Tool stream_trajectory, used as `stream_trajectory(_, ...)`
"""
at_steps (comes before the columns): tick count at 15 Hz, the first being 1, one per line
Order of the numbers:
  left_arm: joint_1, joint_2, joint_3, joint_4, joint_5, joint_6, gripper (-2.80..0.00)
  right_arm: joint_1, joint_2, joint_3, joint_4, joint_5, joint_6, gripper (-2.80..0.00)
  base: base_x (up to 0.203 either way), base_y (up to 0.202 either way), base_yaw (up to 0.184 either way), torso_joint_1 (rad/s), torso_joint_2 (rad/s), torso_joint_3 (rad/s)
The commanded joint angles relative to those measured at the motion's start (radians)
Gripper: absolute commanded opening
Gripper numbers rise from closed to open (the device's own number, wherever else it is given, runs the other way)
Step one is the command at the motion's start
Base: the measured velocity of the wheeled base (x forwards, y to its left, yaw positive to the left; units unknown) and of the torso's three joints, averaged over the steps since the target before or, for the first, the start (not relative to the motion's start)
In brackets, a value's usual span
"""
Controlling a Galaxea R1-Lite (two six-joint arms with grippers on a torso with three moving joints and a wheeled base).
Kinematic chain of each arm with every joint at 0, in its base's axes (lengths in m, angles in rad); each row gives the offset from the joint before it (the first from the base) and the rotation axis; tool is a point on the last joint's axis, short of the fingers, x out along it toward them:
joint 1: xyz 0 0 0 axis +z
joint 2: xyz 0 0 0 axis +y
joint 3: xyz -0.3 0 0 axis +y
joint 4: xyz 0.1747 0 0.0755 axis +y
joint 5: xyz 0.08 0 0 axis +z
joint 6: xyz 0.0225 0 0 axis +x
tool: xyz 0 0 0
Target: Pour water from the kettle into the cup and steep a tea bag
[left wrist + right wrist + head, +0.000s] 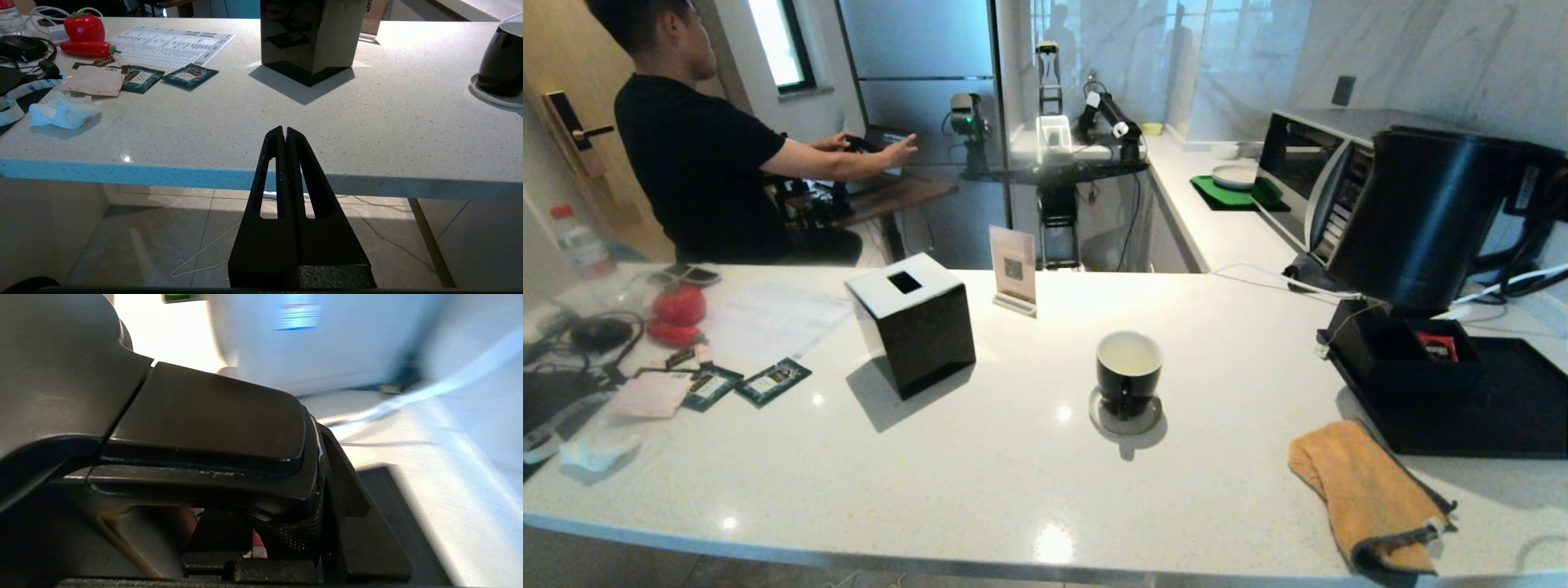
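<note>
While the kettle (1429,220) hung in the air over the right end of the surface (1013,457), above a black box with a small red packet (1439,346) in it, it looked like the carry back after the pour step was on, with the pouring over. The right gripper itself was hard to pick out in the head view, but the right wrist view was filled with the kettle's handle, with one finger (351,522) pressed against it, so I'd say the fingers were clamped on the handle at a narrow gap. The kettle sat roughly upright, maybe tipped a touch.

The cup (1129,371) stood on a round grey coaster (1125,416) near the middle of the surface, well apart from the kettle, white inside showing; couldn't tell if there was any water in it. Didn't spot a tea bag anywhere near it.

Next move, I reckon: swing the kettle away from the cup, to the right, then set it down.

The left gripper (284,131) was parked below the near edge, fingers pressed together, holding nothing. A black tissue box (913,322) stood left of the cup, an orange cloth (1368,494) near the front right corner, and a person in a black shirt (686,155) sat behind the far edge.
</note>
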Motion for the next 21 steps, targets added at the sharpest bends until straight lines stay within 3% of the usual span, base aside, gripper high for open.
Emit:
stream_trajectory(1,0.0,0.0,0.0,0.0,0.001,0.0,-2.8,-0.078,-0.015,0.01,-0.004,-0.002,-0.007,-2.8,0.0,0.0,0.0,0.0,0.0,0.0)
stream_trajectory(6,0.0,0.0,0.0,0.0,0.001,0.0,-2.8,-0.211,-0.039,0.074,-0.044,-0.004,-0.008,-2.8,0.0,0.0,0.0,0.0,0.0,0.0)
stream_trajectory(9,0.0,0.0,0.0,0.0,0.001,0.0,-2.8,-0.261,-0.054,0.184,-0.122,-0.111,-0.008,-2.8,0.0,0.0,0.0,0.0,0.0,0.0)
stream_trajectory(11,0.0,0.0,0.0,0.0,0.001,-0.002,-2.8,-0.306,-0.053,0.235,-0.176,-0.141,-0.007,-2.8,0.0,0.0,0.0,0.0,0.0,0.0)
stream_trajectory(21,0.0,0.0,0.0,0.0,0.001,-0.001,-2.8,-0.442,0.057,0.372,-0.441,-0.163,0.004,-2.8,0.0,0.0,0.0,0.0,0.0,0.0)
